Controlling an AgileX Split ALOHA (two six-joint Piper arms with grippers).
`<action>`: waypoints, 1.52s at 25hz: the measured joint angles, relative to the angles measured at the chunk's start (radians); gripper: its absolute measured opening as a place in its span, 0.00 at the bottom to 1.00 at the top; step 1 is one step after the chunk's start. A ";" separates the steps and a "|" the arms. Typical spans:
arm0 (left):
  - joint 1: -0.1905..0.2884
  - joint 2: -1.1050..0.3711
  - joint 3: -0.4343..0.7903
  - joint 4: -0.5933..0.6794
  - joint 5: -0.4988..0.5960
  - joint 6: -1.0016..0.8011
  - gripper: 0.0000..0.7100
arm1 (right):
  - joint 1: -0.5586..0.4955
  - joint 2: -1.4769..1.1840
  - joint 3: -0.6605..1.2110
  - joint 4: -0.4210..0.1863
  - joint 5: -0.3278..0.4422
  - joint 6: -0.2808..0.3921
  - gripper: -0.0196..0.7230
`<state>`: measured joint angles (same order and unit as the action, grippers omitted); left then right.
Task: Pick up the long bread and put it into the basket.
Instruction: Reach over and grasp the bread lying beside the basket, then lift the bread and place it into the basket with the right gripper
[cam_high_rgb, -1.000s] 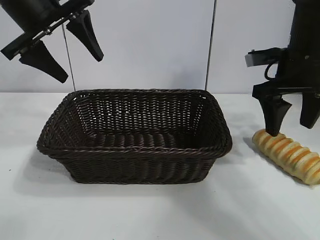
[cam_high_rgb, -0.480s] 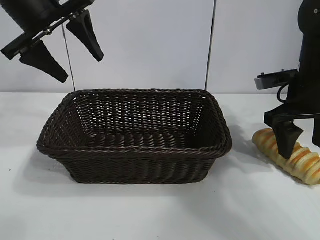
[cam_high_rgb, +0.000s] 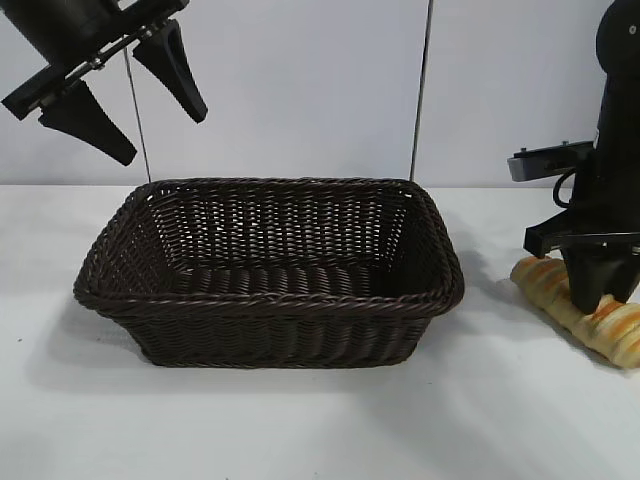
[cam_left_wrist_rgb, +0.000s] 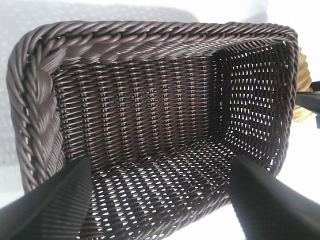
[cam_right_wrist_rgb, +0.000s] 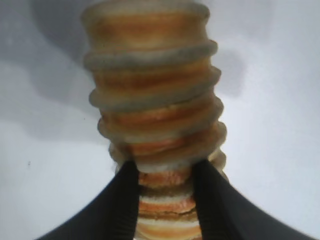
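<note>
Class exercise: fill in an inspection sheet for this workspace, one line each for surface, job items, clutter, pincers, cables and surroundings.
Surface: white table, bare around the basket.
Job items: basket upright, nothing inside; long bread on the table beside it.
Clutter: nothing seen.
Pincers: right pincer down on the long bread, fingers against both its sides; left pincer open, raised above the basket.
Cables: thin cable hangs behind the basket.
Surroundings: pale wall panels.

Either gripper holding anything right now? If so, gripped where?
The right gripper is shut on the long bread across its width, partway along, the loaf lying on the table. The left gripper hangs open above the basket, holding nothing.
</note>
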<state>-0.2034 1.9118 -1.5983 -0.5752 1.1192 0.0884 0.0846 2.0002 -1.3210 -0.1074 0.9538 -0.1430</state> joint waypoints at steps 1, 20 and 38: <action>0.000 0.000 0.000 0.000 0.000 0.000 0.78 | 0.000 0.000 -0.006 0.005 0.006 0.000 0.14; 0.000 0.000 0.000 0.000 0.000 0.000 0.78 | 0.126 -0.074 -0.461 0.077 0.263 -0.008 0.13; 0.000 0.000 0.000 0.000 -0.001 0.000 0.78 | 0.478 0.047 -0.484 0.234 0.190 -0.087 0.13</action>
<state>-0.2034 1.9118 -1.5983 -0.5752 1.1184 0.0884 0.5625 2.0476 -1.8053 0.1271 1.1440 -0.2298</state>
